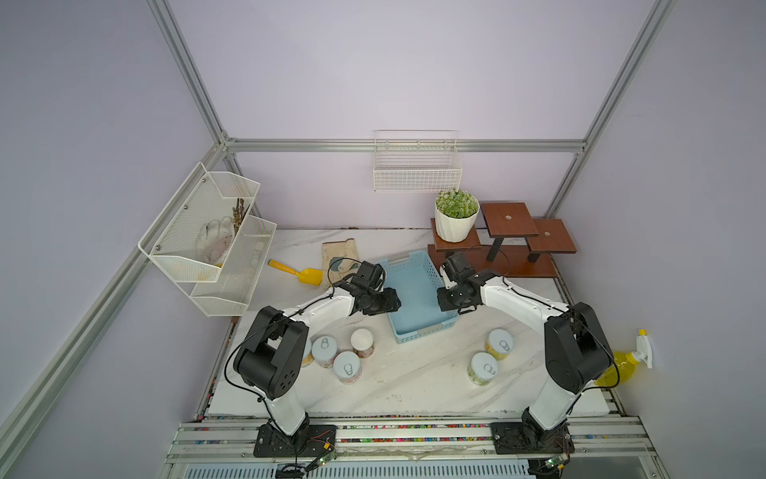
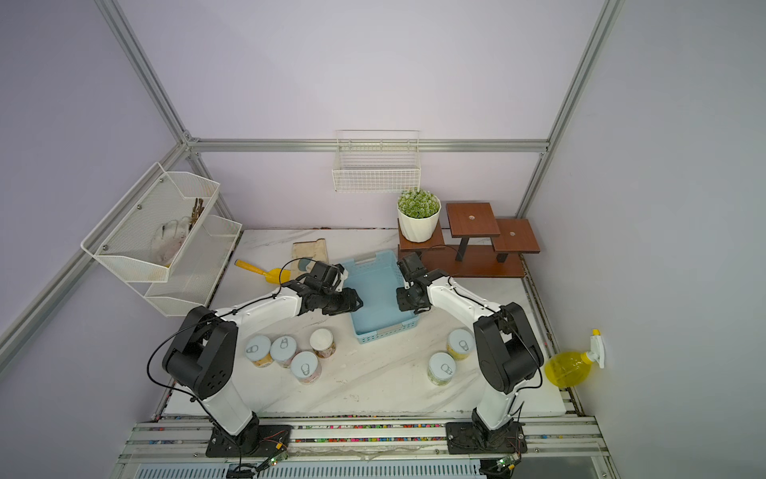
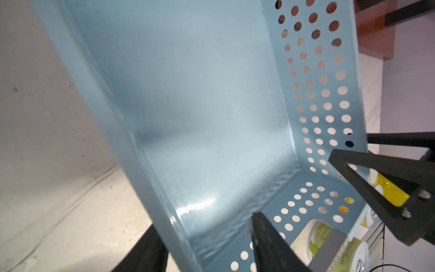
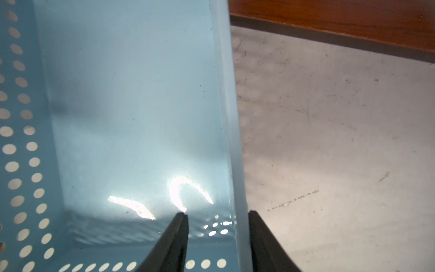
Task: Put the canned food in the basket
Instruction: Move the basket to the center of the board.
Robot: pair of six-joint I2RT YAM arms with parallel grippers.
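The left end effector (image 3: 202, 223) and the right end effector (image 4: 217, 213) are each closing on opposite long walls of the blue basket (image 1: 414, 286).

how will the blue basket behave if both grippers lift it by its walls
Probably light: the basket is empty, thin perforated plastic. Its walls may flex where the left gripper and right gripper pinch them. The glossy surface could slip slightly.

Robotics lab test cell: aluminium profile frame (image 1: 311, 145) around plain lilac walls (image 1: 373, 62), two robot arms (image 1: 315, 305) bolted to slotted rail (image 1: 414, 434), marble-look table (image 1: 414, 373) carrying potted plant (image 1: 456, 215), yellow scoop (image 1: 296, 271), exposed wiring (image 1: 296, 450).
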